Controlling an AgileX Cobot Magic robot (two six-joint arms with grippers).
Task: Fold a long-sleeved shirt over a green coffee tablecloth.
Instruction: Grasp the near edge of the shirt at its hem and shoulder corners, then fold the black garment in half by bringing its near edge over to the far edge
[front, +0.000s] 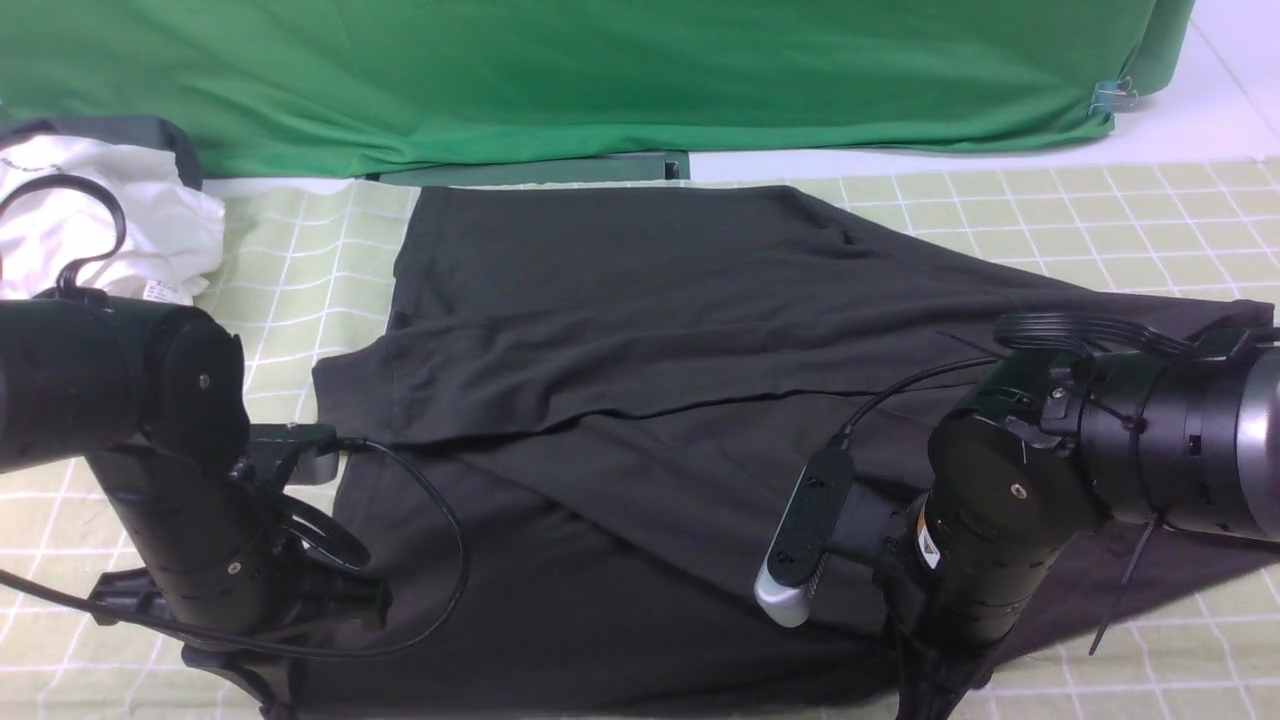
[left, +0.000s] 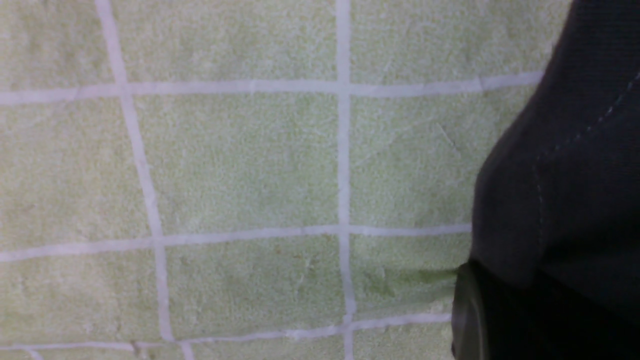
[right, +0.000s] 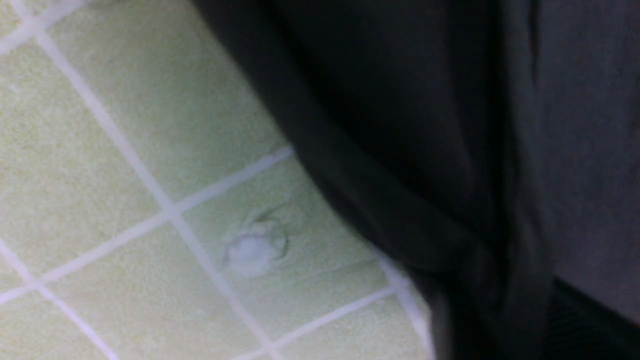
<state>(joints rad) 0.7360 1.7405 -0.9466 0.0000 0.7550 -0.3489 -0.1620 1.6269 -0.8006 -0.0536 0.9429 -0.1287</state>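
The long-sleeved shirt (front: 640, 330) lies black and partly folded across the green coffee tablecloth (front: 1100, 230), one layer doubled over its middle. My left gripper (front: 272, 695) points down at the shirt's near left corner. In the left wrist view one finger (left: 465, 310) shows, with the shirt's hem (left: 560, 200) draped from the jaws: shut on the cloth. My right gripper (front: 930, 690) points down at the near right edge. In the blurred right wrist view, folds of the shirt (right: 450, 175) gather into its jaws.
A white garment (front: 110, 210) is heaped at the back left. A plain bright green sheet (front: 600, 80) hangs along the back, held by a metal clip (front: 1112, 97). A grey bar (front: 530, 170) lies under its edge.
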